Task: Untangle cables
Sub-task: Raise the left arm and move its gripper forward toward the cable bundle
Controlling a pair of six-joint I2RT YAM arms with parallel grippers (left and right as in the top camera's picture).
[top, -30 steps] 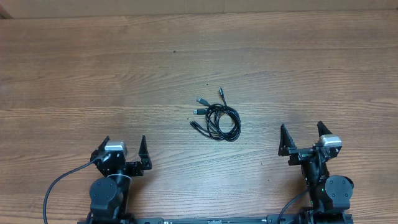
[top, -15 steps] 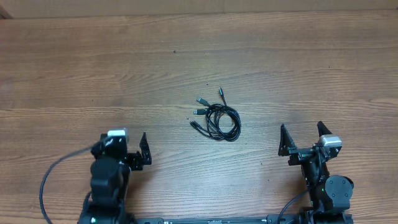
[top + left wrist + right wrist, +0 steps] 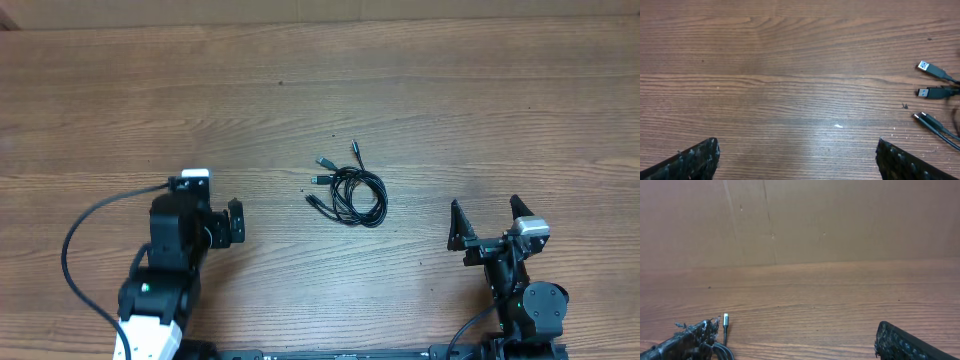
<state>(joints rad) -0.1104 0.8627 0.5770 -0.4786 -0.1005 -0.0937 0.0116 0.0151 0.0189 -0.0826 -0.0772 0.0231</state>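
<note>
Nearest you, your left gripper (image 3: pixel 796 150) has left its rest pose: it has edged forward and its wrist has turned, while your right gripper (image 3: pixel 484 212) has not moved from its spot by the near edge. Both claws stand spread wide and hold nothing.

That reads as the opening reach, with no cord touched yet. The left wrist view already catches four plugs (image 3: pixel 932 92) at its right border, so the bundle lies ahead and to the right of that claw, not between its fingers.

Further out, the cables (image 3: pixel 355 195) sit near the table's centre as one small coil of overlapping black loops, with several plug ends fanning out on its left and far side. They lie well apart from both claws, roughly between them.

You have open wood on every side of the coil for drawing strands apart, left, right and away. Beyond that, the table's far edge meets a plain brown wall (image 3: pixel 840 220), well past the cables.
</note>
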